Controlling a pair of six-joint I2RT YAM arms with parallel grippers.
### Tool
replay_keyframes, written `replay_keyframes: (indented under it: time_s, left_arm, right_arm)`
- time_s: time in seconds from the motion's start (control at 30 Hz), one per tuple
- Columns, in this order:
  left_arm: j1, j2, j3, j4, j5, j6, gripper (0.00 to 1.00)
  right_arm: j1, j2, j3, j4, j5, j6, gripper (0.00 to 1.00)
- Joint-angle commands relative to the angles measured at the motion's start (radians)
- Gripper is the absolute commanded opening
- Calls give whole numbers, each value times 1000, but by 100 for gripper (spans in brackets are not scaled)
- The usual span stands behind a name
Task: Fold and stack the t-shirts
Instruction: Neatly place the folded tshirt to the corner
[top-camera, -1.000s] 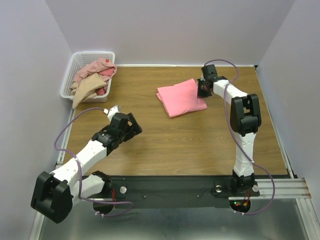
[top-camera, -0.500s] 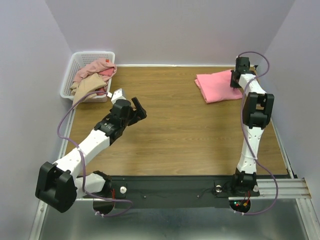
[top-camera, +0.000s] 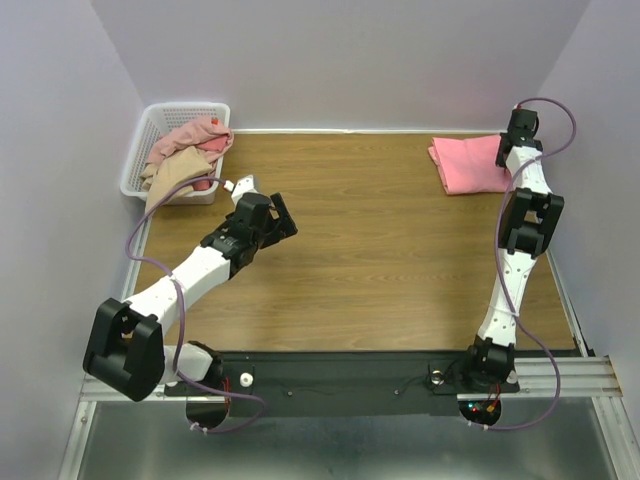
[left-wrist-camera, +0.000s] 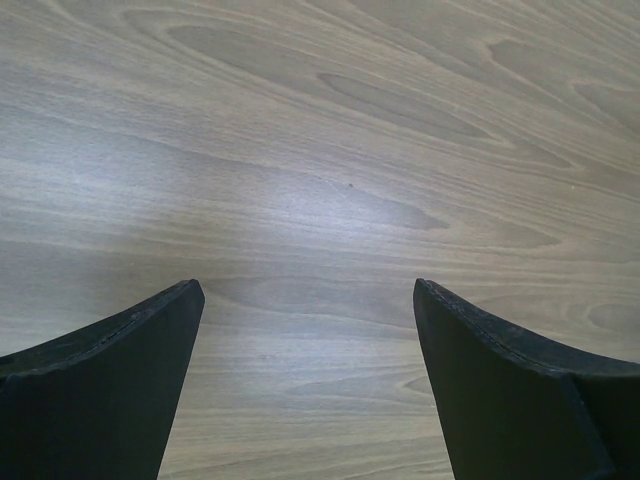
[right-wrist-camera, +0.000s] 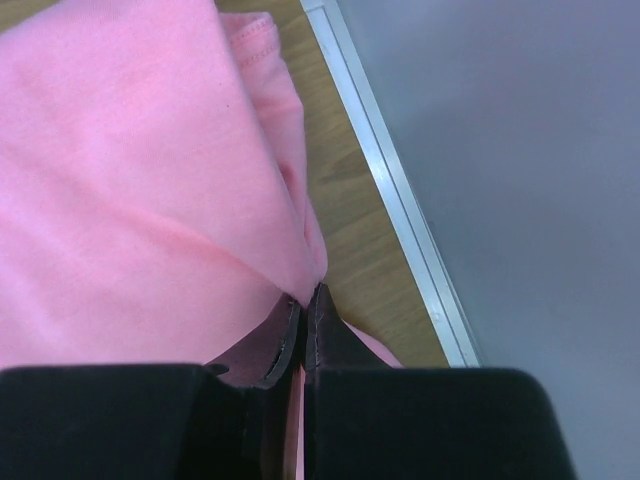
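T-shirt (top-camera: 468, 165), pinched in right end effector (right-wrist-camera: 305, 300), now far right; left end effector (left-wrist-camera: 308, 288) apart.

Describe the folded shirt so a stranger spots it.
Find the wooden table, far right corner. The bright salmon-pink t-shirt there, pinched by the right gripper, is folded flat; the other shirts lie crumpled in the white lattice basket.

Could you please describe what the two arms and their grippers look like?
The left arm and right arm have white links with black joints, and a purple cable loops along each. The left gripper and right gripper are black, tapering to narrow tips.
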Motion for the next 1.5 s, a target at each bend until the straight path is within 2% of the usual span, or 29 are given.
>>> replay_keyframes:
  time_s: [0.0,0.13,0.3,0.37,0.43,0.47,0.57,0.6,0.67,0.73,0.77,0.83,0.9,0.93,1.07,1.1,1.27,1.37,1.47]
  left_arm:
    - [6,-15,49,28,-24,21,98]
    - [6,-15,54,25,-19,22,98]
    - [6,-36,57,13,2,16,98]
    - [6,-67,43,8,14,12,99]
    - [7,-91,33,1,16,3,98]
    - [6,-122,23,-16,13,1,98]
    - [6,-168,17,-74,-5,-10,99]
    - [7,-197,16,-91,-13,-11,99]
    - [6,-223,25,-154,-42,-16,98]
    - [4,-257,31,-193,-59,-17,99]
    - [4,-275,34,-231,-65,-25,99]
    - [6,-294,34,-272,-94,-22,99]
    - [7,-323,45,-294,-108,10,99]
    - [7,-326,58,-317,-119,7,99]
    - [7,-357,109,-391,-113,-10,99]
    - [7,-366,103,-389,-116,-17,99]
    - [9,-412,92,-406,-134,-39,98]
    - [9,-438,68,-421,-157,-53,99]
    - [9,-498,17,-423,-167,-44,99]
  right_arm:
    - [-9,7,49,27,39,-19,0]
    - [-9,-4,55,27,3,-23,2]
    - [-9,-83,23,25,5,7,39]
    - [-9,-122,-14,25,3,26,47]
    - [-9,-186,-35,25,23,47,61]
    - [-8,-214,-70,25,34,69,72]
    - [-3,-344,-152,25,20,115,90]
    - [11,-388,-219,24,20,151,100]
    - [35,-523,-323,24,41,175,100]
    - [92,-620,-513,24,78,239,100]
    - [112,-731,-576,22,83,265,100]
    - [170,-891,-789,22,27,337,100]
    - [199,-996,-920,24,-26,382,100]
    - [202,-1040,-1039,22,-33,400,100]
    - [207,-1293,-1300,24,-101,452,100]
    - [207,-1381,-1353,24,-115,474,100]
    - [207,-1597,-1558,22,-245,500,100]
    - [207,-1682,-1608,24,-284,498,100]
    - [207,-1714,-1629,24,-258,538,100]
